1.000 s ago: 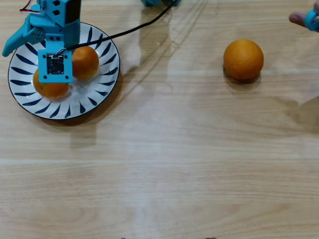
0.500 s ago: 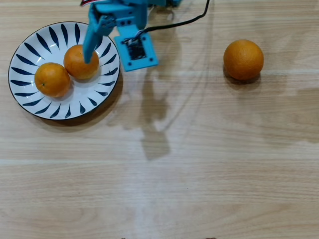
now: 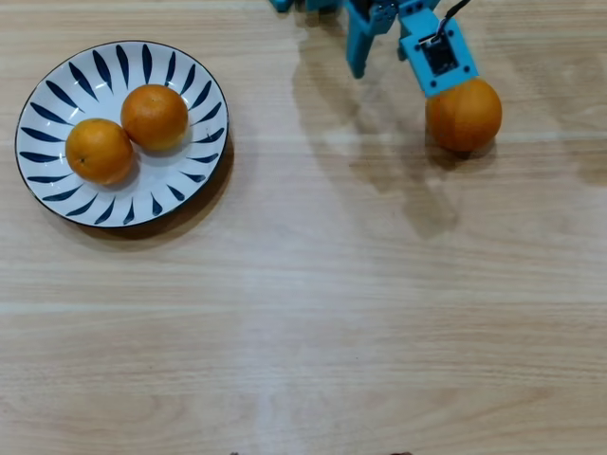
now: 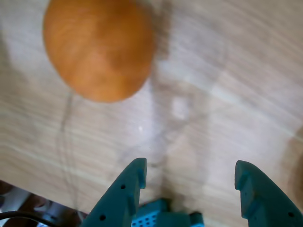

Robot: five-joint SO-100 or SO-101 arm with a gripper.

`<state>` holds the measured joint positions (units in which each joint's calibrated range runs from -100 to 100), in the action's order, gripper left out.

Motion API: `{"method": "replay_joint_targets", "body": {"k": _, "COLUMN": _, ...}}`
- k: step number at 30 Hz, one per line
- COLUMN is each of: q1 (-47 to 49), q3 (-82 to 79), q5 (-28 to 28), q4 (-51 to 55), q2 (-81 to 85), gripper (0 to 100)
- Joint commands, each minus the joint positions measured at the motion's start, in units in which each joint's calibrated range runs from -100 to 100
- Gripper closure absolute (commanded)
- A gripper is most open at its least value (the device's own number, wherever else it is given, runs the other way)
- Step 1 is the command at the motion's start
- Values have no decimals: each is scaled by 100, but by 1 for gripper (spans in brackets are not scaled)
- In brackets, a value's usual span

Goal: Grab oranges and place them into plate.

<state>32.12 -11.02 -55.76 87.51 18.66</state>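
The white plate with blue strokes (image 3: 190, 166) lies at the left of the overhead view, with two oranges (image 3: 100, 150) (image 3: 154, 117) side by side in it. A third orange (image 3: 463, 115) rests on the wooden table at the upper right. My blue gripper (image 3: 396, 68) hangs near the top edge, just up and left of that orange, its camera block overlapping the fruit's top. In the blurred wrist view the gripper (image 4: 189, 176) is open and holds nothing. There the orange (image 4: 97, 47) lies ahead of the fingers, at upper left.
A black cable (image 3: 450, 9) runs off the top edge behind the arm. The wooden table (image 3: 313, 313) spans the overhead view. The wrist view shows the table's edge with dark clutter (image 4: 19, 208) at lower left.
The arm has swung from over the plate, across the top, to the lone orange on the right. Both oranges stayed in the plate. A hand seen at top right is gone.
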Motion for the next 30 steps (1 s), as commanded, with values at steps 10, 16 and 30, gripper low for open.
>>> {"method": "replay_joint_targets", "body": {"k": 10, "q1": 1441, "q3": 727, "q5": -911, "q4": -633, "q2": -260, "gripper": 78}}
{"method": "replay_joint_targets", "body": {"k": 16, "q1": 1804, "q3": 1288, "q5": -1094, "q4": -1269, "q2": -962, "gripper": 60}}
{"method": "replay_joint_targets", "body": {"k": 30, "q1": 1828, "q3": 1243, "q5": -1543, "q4": -2412, "q2": -2450, "gripper": 58}}
